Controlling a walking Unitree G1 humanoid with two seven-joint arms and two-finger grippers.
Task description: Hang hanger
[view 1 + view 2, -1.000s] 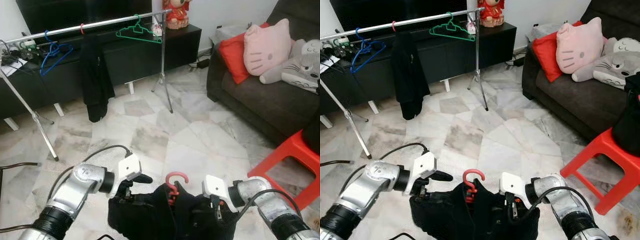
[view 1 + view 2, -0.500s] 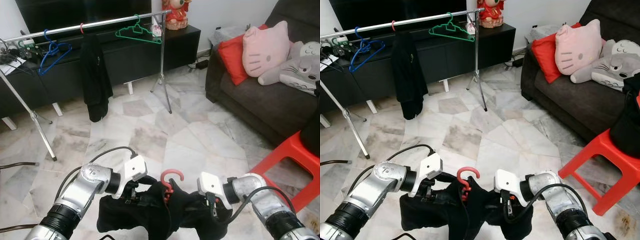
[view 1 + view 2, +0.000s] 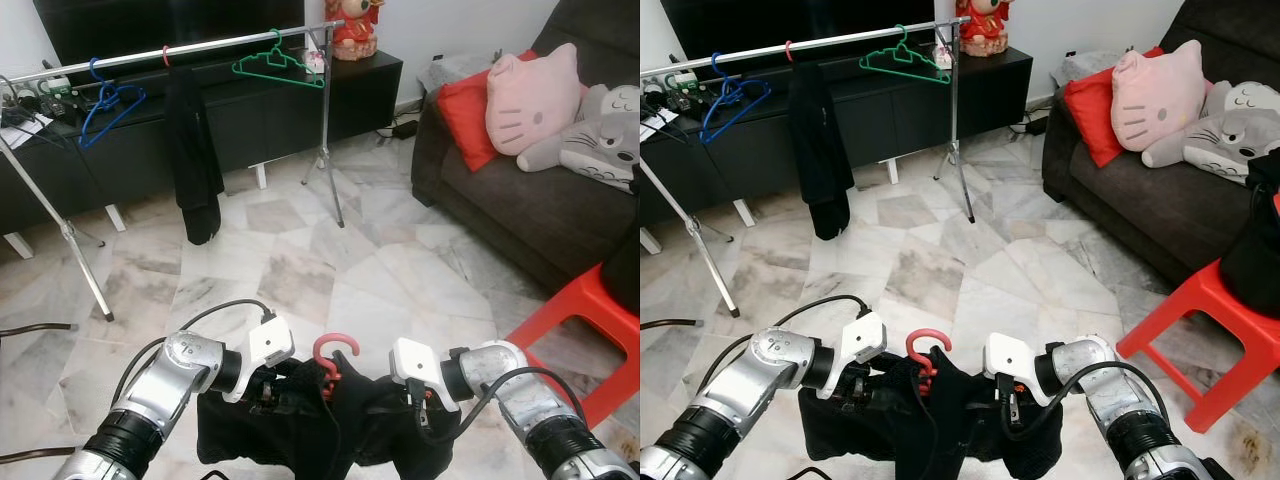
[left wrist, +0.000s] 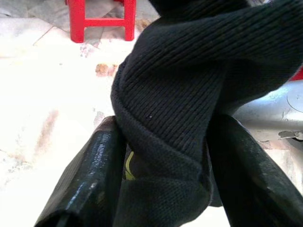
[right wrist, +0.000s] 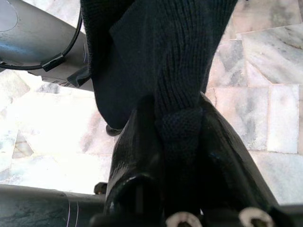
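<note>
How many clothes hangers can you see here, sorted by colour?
Red hanger, under the black garment that the left gripper and right gripper hold: 1
Blue hanger on the rail: 1
Green hanger on the rail: 1
Red-hooked hanger carrying a black top: 1
Total: 4

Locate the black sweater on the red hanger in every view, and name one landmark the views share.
Left eye view: black sweater bottom centre, under the red hanger.
Right eye view: bottom centre.
Left wrist view: between the left hand fingers.
Right wrist view: pinched in the right hand.
Shared landmark: marble floor.
</note>
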